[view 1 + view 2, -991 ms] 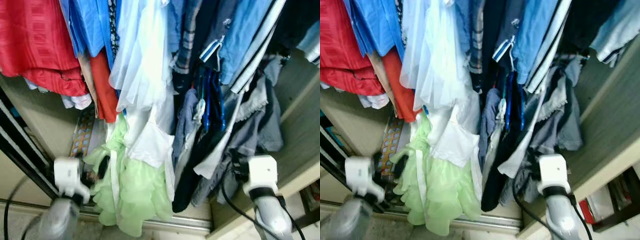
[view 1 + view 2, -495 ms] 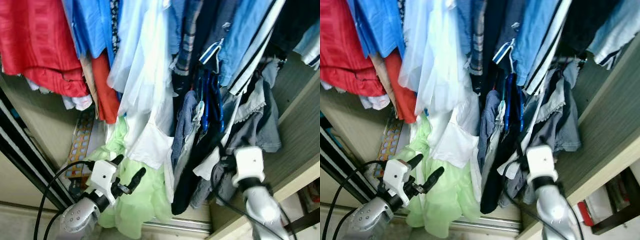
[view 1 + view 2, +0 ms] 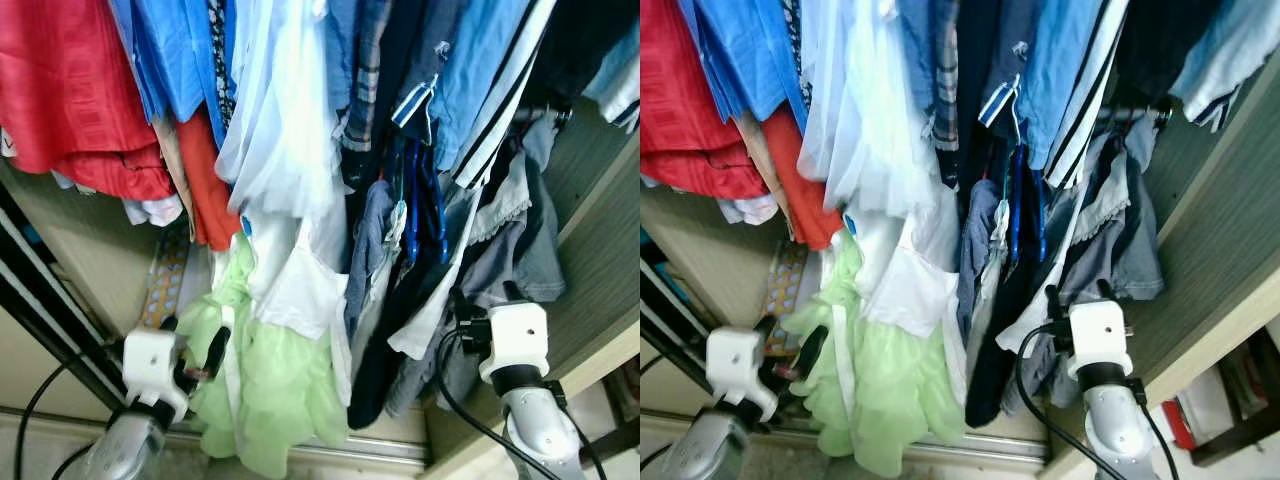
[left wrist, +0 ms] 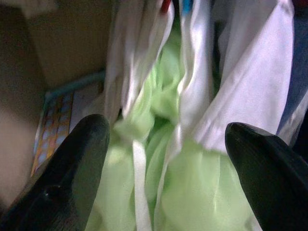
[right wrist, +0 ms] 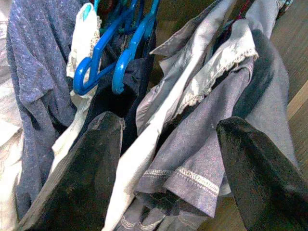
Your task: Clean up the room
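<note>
Clothes hang packed together in a wardrobe. A pale green frilly garment (image 3: 270, 390) hangs low, under a white top (image 3: 295, 290). My left gripper (image 3: 195, 342) is open at the green garment's left edge, and the left wrist view has the green frills (image 4: 192, 183) between its fingers (image 4: 72, 173). My right gripper (image 3: 485, 298) is open just below the grey denim pieces (image 3: 515, 240) at the right. Grey fabric (image 5: 192, 139) and blue hangers (image 5: 120, 53) lie ahead of its fingers (image 5: 86, 173).
Red clothes (image 3: 70, 90) and blue shirts (image 3: 170, 50) hang at the left. The wardrobe's wooden side wall (image 3: 600, 260) stands close on the right. A sliding-door track (image 3: 380, 452) runs along the floor. A patterned flat box (image 3: 165, 285) leans inside at the left.
My left gripper has swung back to the left from its tilted pose and now points into the wardrobe beside the green garment. My right gripper has shifted slightly to the right.
</note>
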You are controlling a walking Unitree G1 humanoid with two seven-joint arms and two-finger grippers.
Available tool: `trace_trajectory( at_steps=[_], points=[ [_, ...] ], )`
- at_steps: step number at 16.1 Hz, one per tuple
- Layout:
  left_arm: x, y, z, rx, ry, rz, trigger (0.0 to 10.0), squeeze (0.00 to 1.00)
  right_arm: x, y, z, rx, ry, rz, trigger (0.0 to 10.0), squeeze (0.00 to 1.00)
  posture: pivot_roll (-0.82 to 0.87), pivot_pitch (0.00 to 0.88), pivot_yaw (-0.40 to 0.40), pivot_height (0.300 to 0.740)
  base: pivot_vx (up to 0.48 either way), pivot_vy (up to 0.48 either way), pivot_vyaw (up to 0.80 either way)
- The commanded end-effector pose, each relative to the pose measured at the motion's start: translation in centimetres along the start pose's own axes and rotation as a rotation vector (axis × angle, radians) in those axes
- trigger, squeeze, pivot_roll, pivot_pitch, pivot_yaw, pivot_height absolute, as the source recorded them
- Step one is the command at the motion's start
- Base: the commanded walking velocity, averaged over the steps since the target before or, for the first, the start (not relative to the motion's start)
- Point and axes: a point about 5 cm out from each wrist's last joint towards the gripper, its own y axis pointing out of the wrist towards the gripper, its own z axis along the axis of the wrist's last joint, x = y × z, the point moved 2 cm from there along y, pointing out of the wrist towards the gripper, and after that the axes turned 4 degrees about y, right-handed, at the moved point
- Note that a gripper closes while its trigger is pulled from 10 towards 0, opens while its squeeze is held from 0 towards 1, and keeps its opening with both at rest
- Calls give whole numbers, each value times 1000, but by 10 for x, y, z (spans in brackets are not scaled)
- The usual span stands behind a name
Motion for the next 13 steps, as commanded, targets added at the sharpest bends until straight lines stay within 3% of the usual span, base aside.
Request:
trace_trajectory(
  at_steps=[1,5,8,11,13],
  points=[
    [-4,-2,5,15,18,23,10000,0,5,0,5,3,-20,-14,10000,0,-43,102,-38,740,0,0,0],
    [-3,-1,9,29,-3,50,10000,0,-3,3,5,-5,-26,8,10000,0,-39,97,-30,740,0,0,116],
    [5,10,17,18,-73,26,10000,0,-4,8,9,6,-23,9,10000,0,-46,90,-24,740,0,0,800],
    [10,11,20,-39,-38,-31,10000,0,-3,8,8,-3,-23,10,10000,0,-43,91,-23,740,0,0,800],
    [8,10,22,-11,-45,10,10000,0,-6,8,7,-7,-16,15,10000,0,-36,91,-17,740,0,0,800]
  ],
)
